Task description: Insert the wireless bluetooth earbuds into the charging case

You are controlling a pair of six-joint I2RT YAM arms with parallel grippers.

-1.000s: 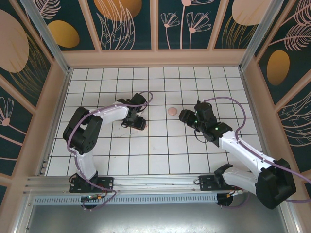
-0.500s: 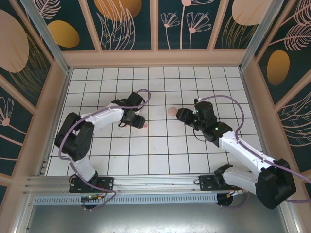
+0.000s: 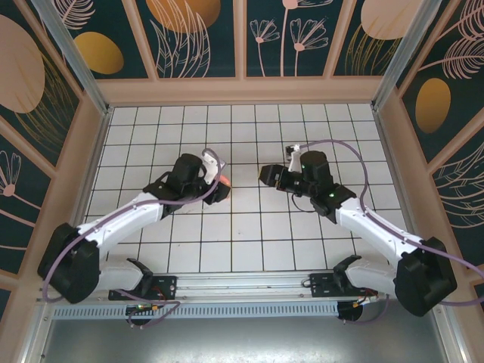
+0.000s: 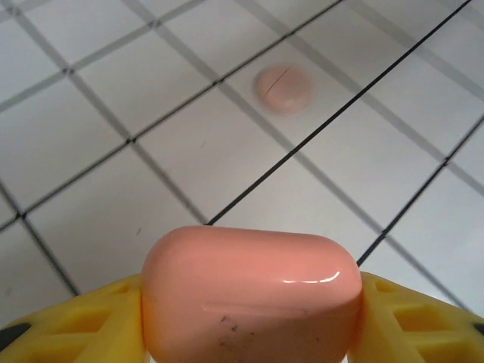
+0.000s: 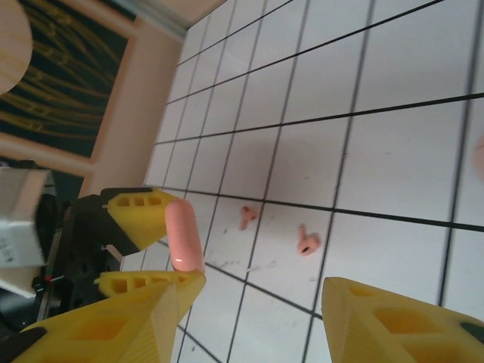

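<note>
Left gripper (image 3: 220,184) grasps the charging case (image 4: 249,299) at bottom centre; right gripper (image 5: 253,318) hangs released, earbuds (image 5: 306,242) lying mid-frame

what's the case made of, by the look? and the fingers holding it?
Charging case: smooth salmon-pink plastic, probably; semi-gloss, going by the bright highlight streak, with small dark scuffs on its face. Left gripper's fingers: matte yellow plastic, likely printed, judging by the hollow ribbed cells; no shine.

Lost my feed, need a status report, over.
Left gripper shut on charging case, lid closed. Right gripper open, empty. Earbuds loose on tiles, nothing blocking them.
</note>
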